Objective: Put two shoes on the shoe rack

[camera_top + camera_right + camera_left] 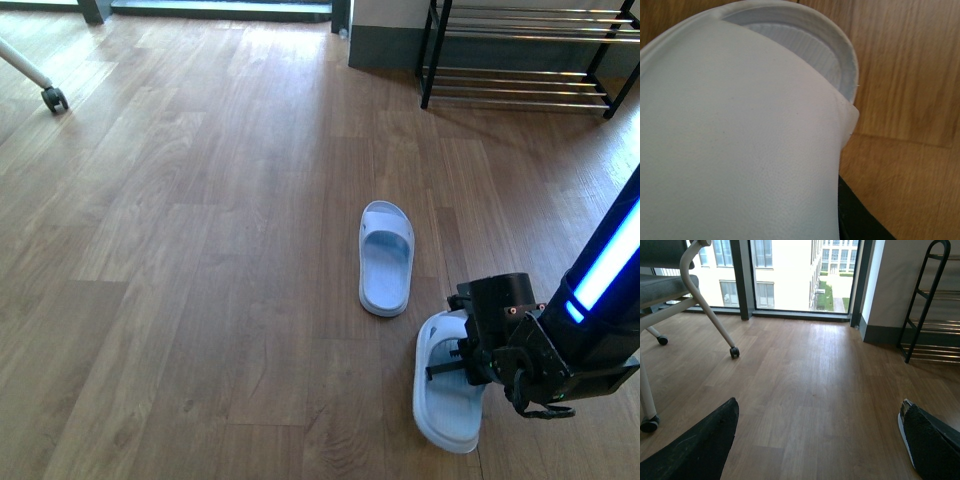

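Observation:
The two shoes here are white slide sandals on the wooden floor. One sandal (386, 258) lies free in the middle of the front view. The other sandal (447, 388) lies nearer and to the right, and my right gripper (466, 362) is shut on its strap. That strap (740, 140) fills the right wrist view, with one black finger (860, 220) beside it. The shoe rack (432, 50), black with chrome bars, stands at the far right against the wall and also shows as the rack (922, 305) in the left wrist view. My left gripper (815, 450) hangs open over bare floor.
A chair with white legs and castors (734, 352) stands to the left; one castor (54, 98) shows at the far left. A tall window (785, 275) and a grey skirting board (385, 45) close off the far side.

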